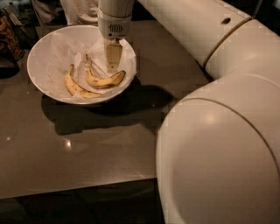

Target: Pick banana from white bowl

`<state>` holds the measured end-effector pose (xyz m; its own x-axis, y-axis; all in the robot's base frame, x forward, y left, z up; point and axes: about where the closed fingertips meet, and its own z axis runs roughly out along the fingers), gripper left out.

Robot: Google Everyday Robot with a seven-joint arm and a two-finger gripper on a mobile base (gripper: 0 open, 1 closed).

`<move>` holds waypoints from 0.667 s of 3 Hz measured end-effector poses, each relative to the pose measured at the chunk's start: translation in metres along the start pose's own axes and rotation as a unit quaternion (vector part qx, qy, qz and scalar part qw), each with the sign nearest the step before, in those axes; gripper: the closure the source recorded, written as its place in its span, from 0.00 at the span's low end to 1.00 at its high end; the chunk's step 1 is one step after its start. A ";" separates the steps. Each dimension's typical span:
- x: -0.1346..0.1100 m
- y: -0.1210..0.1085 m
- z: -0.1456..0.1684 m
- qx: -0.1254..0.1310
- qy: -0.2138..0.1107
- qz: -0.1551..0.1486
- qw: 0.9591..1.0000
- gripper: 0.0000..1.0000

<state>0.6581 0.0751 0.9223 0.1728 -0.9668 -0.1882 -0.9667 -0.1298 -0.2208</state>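
The white bowl, lined with crinkled white paper, stands on the dark table at the upper left. Two bananas lie in it. The banana is plump, strongly curved and brown-speckled, and lies at the bowl's right side with its long stem pointing up-left. A slimmer, paler banana lies to its left. My gripper hangs straight down from the white wrist into the bowl, its tip just above the middle of the plump banana. I cannot tell whether it touches the banana.
The dark brown table has its front edge low in the view. My large white arm fills the right side. Dark clutter stands at the far left, and pale cloth lies behind the bowl.
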 end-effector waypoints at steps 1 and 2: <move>-0.004 0.000 0.006 -0.007 0.001 -0.007 1.000 0.37; -0.007 0.001 0.015 -0.018 0.000 -0.011 1.000 0.37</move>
<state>0.6585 0.0850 0.9094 0.1937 -0.9639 -0.1827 -0.9689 -0.1587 -0.1899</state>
